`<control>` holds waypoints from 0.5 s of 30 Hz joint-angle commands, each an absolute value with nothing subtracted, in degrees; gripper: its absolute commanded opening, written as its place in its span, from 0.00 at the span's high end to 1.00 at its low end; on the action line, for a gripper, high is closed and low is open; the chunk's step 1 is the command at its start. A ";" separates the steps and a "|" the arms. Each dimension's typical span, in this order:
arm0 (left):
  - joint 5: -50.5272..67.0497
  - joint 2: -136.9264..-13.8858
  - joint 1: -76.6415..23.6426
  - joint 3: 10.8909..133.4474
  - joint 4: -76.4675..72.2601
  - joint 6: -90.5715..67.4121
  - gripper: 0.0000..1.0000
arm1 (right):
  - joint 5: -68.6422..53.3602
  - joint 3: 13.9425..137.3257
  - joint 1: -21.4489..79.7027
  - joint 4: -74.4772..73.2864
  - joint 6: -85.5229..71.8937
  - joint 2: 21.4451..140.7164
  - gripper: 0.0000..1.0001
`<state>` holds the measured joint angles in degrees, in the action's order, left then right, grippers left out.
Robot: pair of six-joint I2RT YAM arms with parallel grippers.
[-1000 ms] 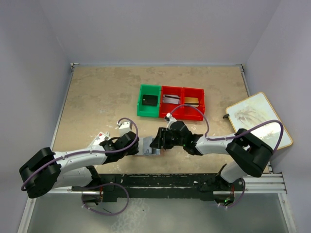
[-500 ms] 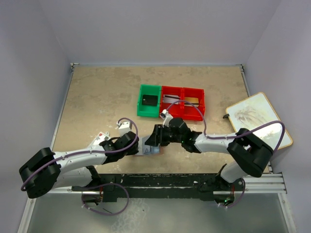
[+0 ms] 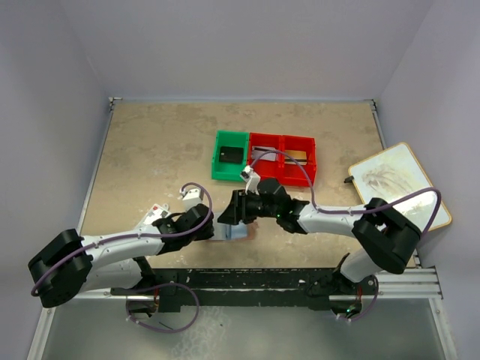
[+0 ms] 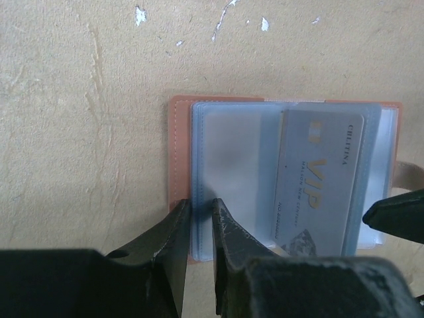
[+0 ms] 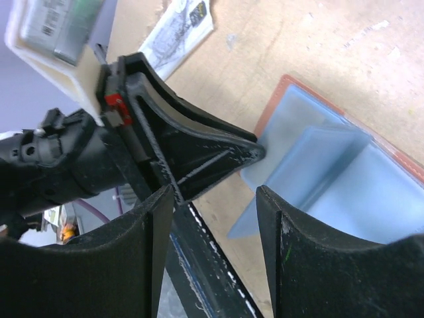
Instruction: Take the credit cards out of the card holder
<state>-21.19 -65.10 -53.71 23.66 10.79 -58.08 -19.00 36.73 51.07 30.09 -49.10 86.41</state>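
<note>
Beige table (image 3: 150, 142) with open card holder (image 4: 232, 165), green bin (image 3: 217, 161), red bins (image 3: 296, 174), white packet (image 3: 155, 211).

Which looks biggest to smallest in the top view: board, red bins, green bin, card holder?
1. board
2. red bins, taken as a pair
3. green bin
4. card holder, which looks smallest, though it is partly covered, so its full size is unclear.
</note>
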 commanded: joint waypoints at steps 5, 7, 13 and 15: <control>-21.39 -63.89 -53.79 22.95 12.08 -58.84 0.84 | -17.83 45.42 52.64 26.62 -45.15 89.46 0.44; -21.69 -63.38 -53.79 22.83 12.49 -58.96 0.83 | -15.08 46.51 52.62 23.43 -44.16 89.11 0.45; -21.63 -62.90 -53.79 22.60 12.47 -59.06 0.83 | -4.07 48.40 52.95 11.64 -41.25 85.64 0.45; -21.70 -63.05 -53.79 22.59 12.35 -58.93 0.83 | -3.00 46.15 52.98 9.69 -42.97 83.63 0.44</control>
<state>-21.19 -63.40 -53.71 22.92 11.79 -58.46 -9.34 46.06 52.73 16.58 -43.51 88.51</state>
